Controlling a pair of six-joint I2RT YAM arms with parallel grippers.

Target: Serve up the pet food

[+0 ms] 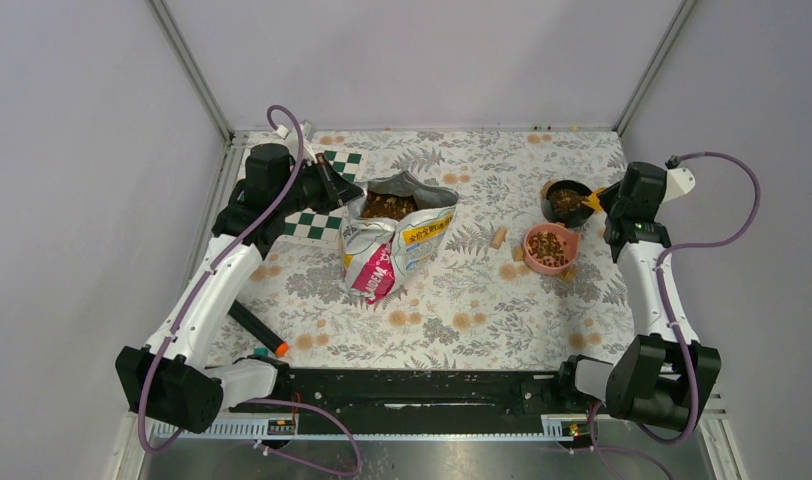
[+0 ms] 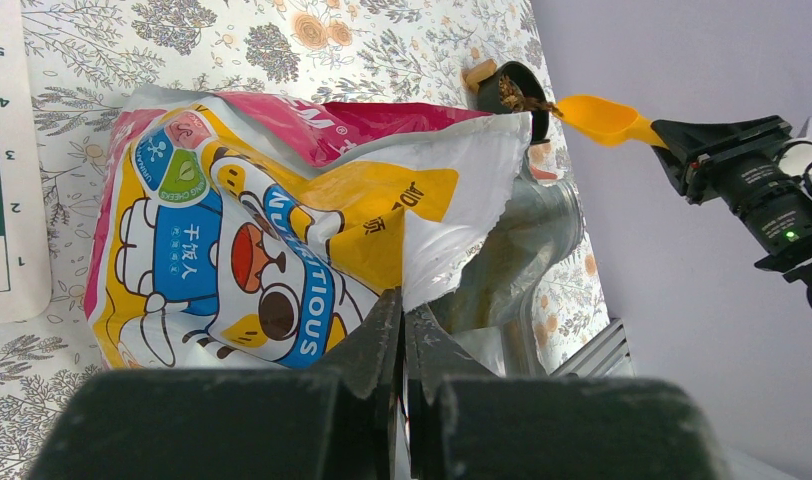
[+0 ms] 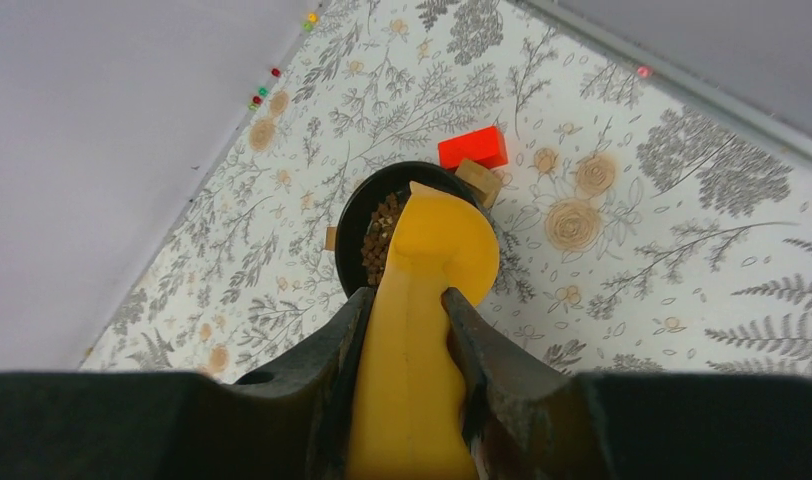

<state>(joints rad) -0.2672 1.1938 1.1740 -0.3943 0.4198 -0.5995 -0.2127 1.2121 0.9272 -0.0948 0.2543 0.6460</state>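
The left claw (image 2: 402,335) is clenched on the thin torn lip of the bag (image 2: 262,240), with its fingers pressed flat together and only foil between them. Just past its tips the bag's mouth gapes. The overhead view adds what this wrist camera cannot see: kibble (image 1: 386,206) heaped inside that mouth. A checkered sheet (image 1: 325,205) lies under and beside the claw.

The right claw (image 3: 407,300) grasps the handle of the yellow scoop (image 3: 434,240), its jaws partly apart with one finger on each side. Straight ahead of its tips, the scoop's cup overhangs the black bowl (image 3: 354,235), which holds more kibble. Whether any pellets sit in the cup cannot be told. Just beyond the bowl, only this wrist view shows a red block (image 3: 472,148) with a cork piece (image 3: 479,178) beside it. Only the overhead view shows the pink bowl (image 1: 549,250), also holding kibble, on the side of this claw towards the arm bases.

The right edge of the table (image 1: 462,310) runs close behind the right claw. Bare flowered cloth lies open between the two claws.
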